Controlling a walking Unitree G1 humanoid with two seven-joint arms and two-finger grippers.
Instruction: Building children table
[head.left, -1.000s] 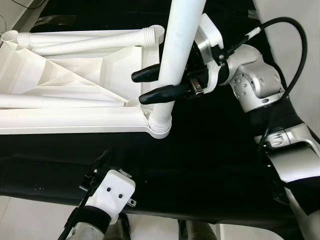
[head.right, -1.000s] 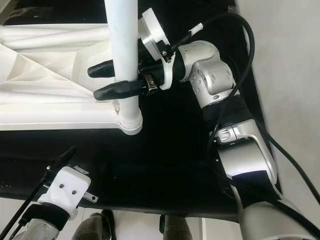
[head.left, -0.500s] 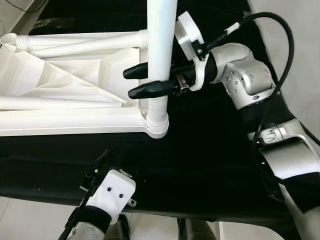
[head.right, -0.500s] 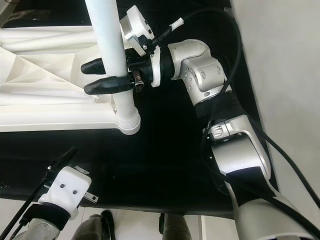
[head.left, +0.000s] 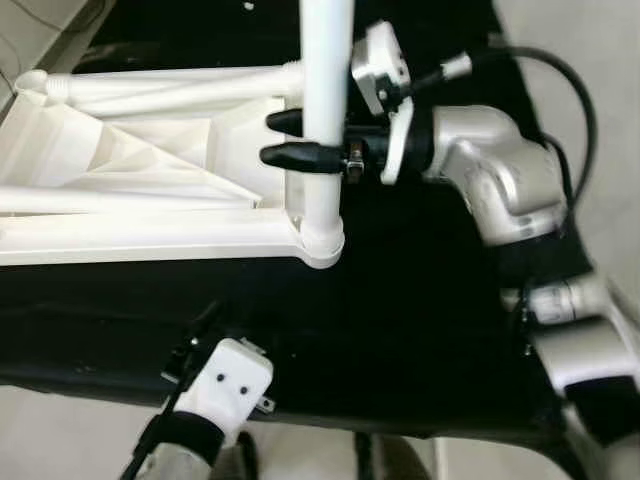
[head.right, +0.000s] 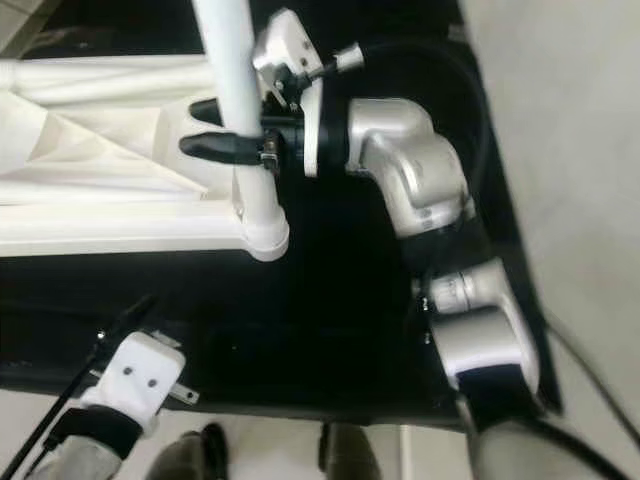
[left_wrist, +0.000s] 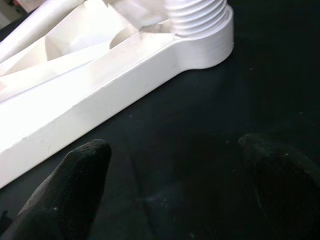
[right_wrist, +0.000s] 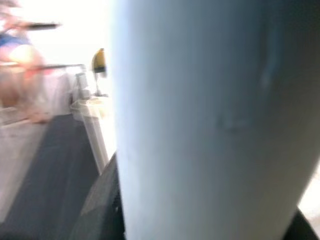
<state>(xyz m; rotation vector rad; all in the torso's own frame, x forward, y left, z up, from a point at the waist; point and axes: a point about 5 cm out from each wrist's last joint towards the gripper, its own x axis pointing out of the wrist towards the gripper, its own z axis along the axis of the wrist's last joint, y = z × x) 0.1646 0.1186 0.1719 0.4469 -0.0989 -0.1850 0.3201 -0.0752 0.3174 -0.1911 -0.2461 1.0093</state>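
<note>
A white plastic table top (head.left: 140, 235) lies upside down on black cloth. A white leg (head.left: 325, 90) stands upright in its near right corner socket (head.left: 322, 243). My right gripper (head.left: 272, 138) is shut on this leg a little above the socket, with one black finger on each side. The leg's pale surface (right_wrist: 215, 115) is right up against the right wrist camera. My left gripper (left_wrist: 172, 147) hovers open over the cloth just in front of that corner, fingers (left_wrist: 65, 195) spread with nothing between them. Its white wrist housing (head.left: 232, 375) sits near the front edge.
Two more white legs (head.left: 170, 85) lie across the far side of the upturned top. The black cloth (head.left: 420, 300) ends at a front edge, with pale floor (head.left: 60, 440) beyond it. My right arm (head.left: 500, 180) and its cable reach in from the right.
The leg has gone from leaning right at its top to standing upright in the socket. My right wrist turned with it. The left arm stayed still and the camera shifted slightly.
</note>
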